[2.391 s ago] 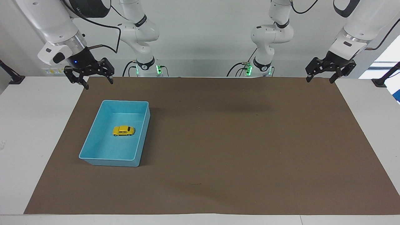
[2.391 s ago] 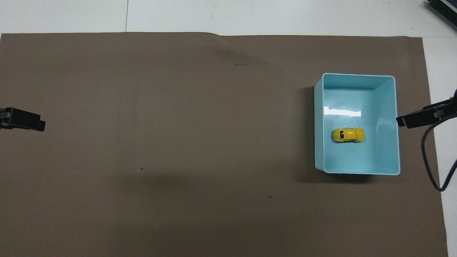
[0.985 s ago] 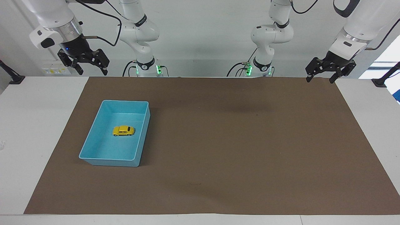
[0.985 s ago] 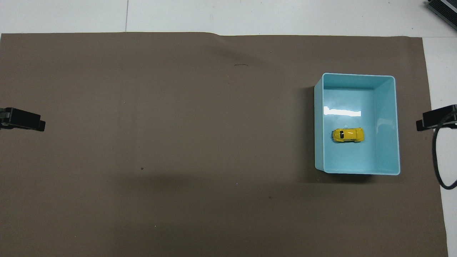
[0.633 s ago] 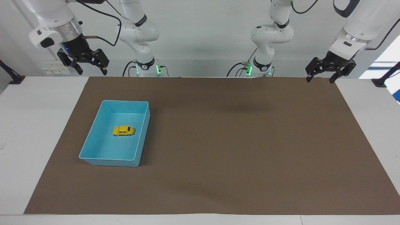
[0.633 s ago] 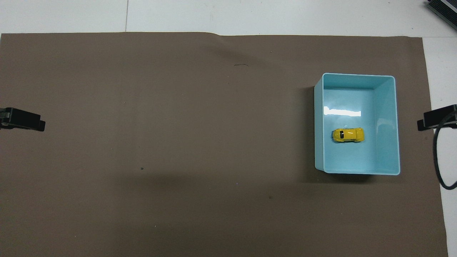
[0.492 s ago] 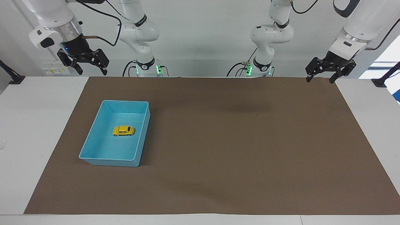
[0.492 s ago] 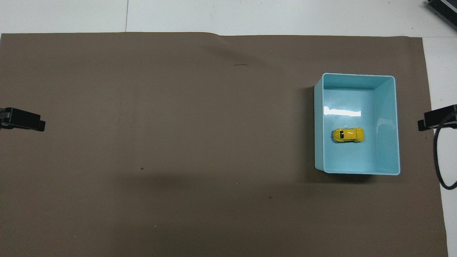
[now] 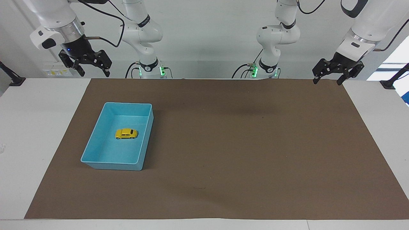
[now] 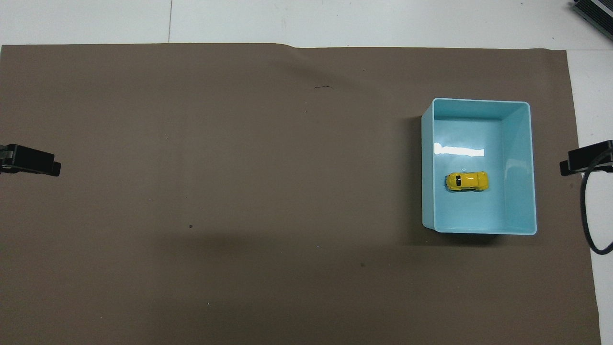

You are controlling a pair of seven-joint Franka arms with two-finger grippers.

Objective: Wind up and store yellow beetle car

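Note:
The yellow beetle car (image 9: 126, 133) (image 10: 467, 181) rests on its wheels on the floor of a light blue bin (image 9: 111, 166) (image 10: 479, 100), at the right arm's end of the table. My right gripper (image 9: 94, 73) (image 10: 586, 160) hangs open and empty in the air, over the middle of the mat's end edge beside the bin, clear of the bin. My left gripper (image 9: 327, 81) (image 10: 33, 160) waits open and empty, raised over the middle of the mat's other end.
A brown mat (image 9: 243, 143) (image 10: 239, 191) covers most of the white table (image 9: 35, 127). The right arm's black cable (image 10: 586, 211) loops over the table edge beside the bin. A dark device's corner (image 10: 596, 12) shows at the table's outer edge.
Since the earliest frames my right gripper has risen and drawn back from the bin toward its own end of the table. It has held still for the last second. The left arm has not moved.

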